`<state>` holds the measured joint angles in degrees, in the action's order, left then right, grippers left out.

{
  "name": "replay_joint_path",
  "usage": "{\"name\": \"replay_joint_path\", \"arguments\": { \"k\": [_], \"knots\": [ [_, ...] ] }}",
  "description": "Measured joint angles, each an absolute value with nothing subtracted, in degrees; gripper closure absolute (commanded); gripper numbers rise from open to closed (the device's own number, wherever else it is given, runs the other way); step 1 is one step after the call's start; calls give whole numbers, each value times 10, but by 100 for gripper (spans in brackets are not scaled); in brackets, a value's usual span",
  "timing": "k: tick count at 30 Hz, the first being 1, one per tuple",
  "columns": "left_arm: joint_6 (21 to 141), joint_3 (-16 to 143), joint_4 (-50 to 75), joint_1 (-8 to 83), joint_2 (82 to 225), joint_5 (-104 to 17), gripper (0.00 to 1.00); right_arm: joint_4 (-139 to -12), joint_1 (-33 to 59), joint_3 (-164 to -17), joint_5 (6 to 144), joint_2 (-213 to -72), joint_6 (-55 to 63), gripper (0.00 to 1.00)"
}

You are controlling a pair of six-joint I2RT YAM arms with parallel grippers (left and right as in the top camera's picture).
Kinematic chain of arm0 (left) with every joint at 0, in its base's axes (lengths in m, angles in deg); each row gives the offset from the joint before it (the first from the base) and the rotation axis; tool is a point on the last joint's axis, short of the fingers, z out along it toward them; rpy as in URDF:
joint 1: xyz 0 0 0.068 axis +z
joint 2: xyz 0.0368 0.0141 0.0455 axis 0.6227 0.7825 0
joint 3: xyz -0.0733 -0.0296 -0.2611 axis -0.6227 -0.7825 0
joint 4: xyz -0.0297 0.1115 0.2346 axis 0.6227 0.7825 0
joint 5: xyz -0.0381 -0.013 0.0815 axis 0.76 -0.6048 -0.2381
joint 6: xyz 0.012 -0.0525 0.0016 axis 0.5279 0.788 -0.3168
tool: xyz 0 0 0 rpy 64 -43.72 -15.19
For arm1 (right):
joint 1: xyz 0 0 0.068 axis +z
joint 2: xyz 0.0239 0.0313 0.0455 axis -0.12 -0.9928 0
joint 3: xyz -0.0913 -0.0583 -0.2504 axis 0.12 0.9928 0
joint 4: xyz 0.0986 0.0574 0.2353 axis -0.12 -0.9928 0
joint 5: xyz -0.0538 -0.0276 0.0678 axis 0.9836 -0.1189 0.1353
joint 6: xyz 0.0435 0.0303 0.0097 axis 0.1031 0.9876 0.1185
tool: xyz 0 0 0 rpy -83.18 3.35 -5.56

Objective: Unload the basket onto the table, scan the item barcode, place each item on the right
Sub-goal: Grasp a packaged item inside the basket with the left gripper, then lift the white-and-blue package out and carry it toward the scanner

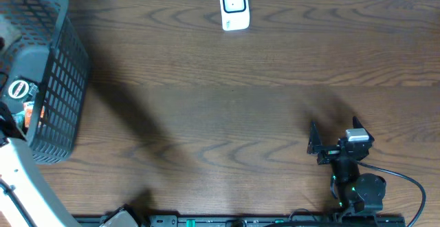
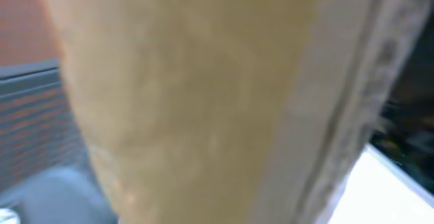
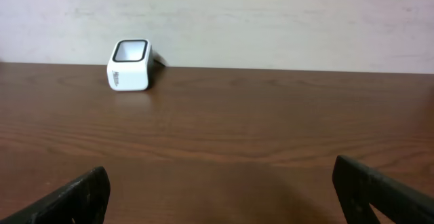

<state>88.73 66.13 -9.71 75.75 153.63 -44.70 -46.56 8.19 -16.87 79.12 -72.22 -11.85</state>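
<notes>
Two arms, one job: the left pincer (image 1: pixel 14 117) was raised high above the table, jaws closed, a blurred tan item (image 2: pixel 203 102) filling its camera. Gripped or not, I couldn't tell. The scanner (image 1: pixel 234 7) sat at the far edge, off to its right. The right pincer (image 1: pixel 335 134) gaped empty, facing the scanner, well apart from the item.
</notes>
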Motion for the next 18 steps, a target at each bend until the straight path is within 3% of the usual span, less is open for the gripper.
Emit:
{"name": "replay_joint_path", "arguments": {
  "k": [6, 18],
  "knots": [
    [890, 661, -107, 688, 1536, -386, 93, -466, 82, -169, 791, -722, -119, 1],
    [810, 661, 16, 477, 1536, -381, 93, -465, 82, -169, 791, -722, -119, 1]
  ]
}}
